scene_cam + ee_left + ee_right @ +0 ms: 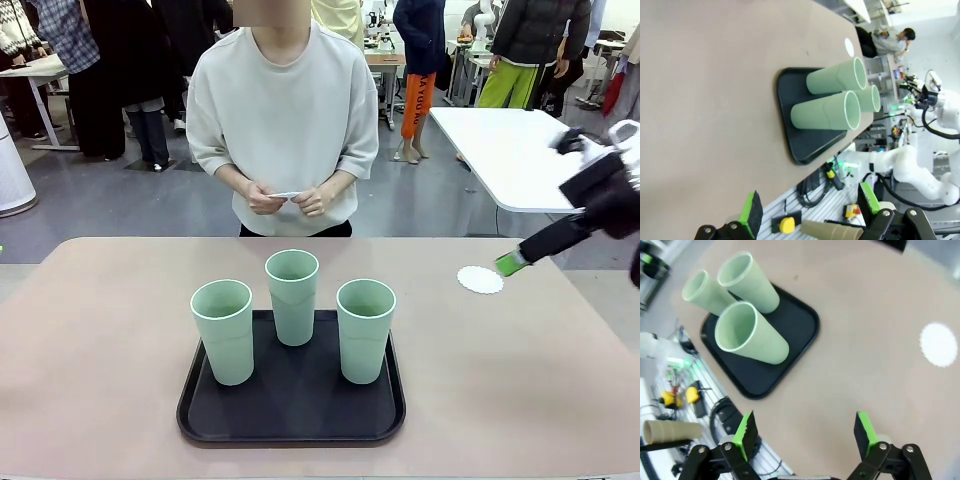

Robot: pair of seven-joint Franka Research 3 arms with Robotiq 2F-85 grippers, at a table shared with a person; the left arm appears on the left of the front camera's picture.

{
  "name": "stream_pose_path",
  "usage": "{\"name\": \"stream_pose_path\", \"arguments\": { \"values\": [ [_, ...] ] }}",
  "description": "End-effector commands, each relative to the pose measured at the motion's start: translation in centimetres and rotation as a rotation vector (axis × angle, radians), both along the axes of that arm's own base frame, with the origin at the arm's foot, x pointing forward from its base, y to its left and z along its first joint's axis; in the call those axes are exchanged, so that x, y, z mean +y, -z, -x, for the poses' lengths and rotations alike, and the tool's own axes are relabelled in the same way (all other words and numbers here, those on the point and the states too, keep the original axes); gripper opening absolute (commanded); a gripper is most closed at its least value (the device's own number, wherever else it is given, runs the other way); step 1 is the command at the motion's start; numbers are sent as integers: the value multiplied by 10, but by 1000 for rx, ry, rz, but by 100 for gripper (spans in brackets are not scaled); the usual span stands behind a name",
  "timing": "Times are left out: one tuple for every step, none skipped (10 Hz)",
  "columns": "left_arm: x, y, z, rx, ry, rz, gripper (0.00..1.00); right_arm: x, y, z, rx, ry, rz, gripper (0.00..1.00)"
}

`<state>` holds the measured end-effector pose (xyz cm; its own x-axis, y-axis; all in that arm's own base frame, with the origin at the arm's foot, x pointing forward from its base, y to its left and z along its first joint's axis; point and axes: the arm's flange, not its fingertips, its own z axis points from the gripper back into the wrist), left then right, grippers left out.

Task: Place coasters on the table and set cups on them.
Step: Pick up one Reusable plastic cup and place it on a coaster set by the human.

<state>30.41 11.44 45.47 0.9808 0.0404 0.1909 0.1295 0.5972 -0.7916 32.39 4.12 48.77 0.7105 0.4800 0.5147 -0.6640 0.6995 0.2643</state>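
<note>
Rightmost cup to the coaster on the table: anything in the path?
Nothing visible: bare table between rightmost cup and coaster. The open right gripper is beside the coaster, outside that path.

Three pale mint-green cups (pixel 292 296) stand upright in a triangle on a black tray (pixel 290 425), near middle of the beige table (pixel 100 350). One white scalloped coaster (pixel 480 279) lies flat and bare at far right.

Orange trousers (pixel 418 100) bear vertical print, illegible.

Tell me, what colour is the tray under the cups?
Black; the tray shows best in the front view.
</note>
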Motion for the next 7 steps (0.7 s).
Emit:
{"name": "stream_pose_path", "arguments": {
  "values": [
    [1,0,0,-5,1,11,100,21,37,-6,-39,-105,83,100],
    [1,0,0,-5,1,11,100,38,48,-11,-61,-133,190,100],
    [1,0,0,-5,1,11,100,51,56,-11,-55,-161,257,100],
    [1,0,0,-5,1,11,100,54,59,-7,-25,-189,246,100],
    [1,0,0,-5,1,11,100,45,35,-19,-28,-150,167,100],
    [1,0,0,-5,1,11,100,45,35,-19,-28,-150,167,100],
    [1,0,0,-5,1,11,100,45,35,-19,-28,-150,167,100]
  ]
}}
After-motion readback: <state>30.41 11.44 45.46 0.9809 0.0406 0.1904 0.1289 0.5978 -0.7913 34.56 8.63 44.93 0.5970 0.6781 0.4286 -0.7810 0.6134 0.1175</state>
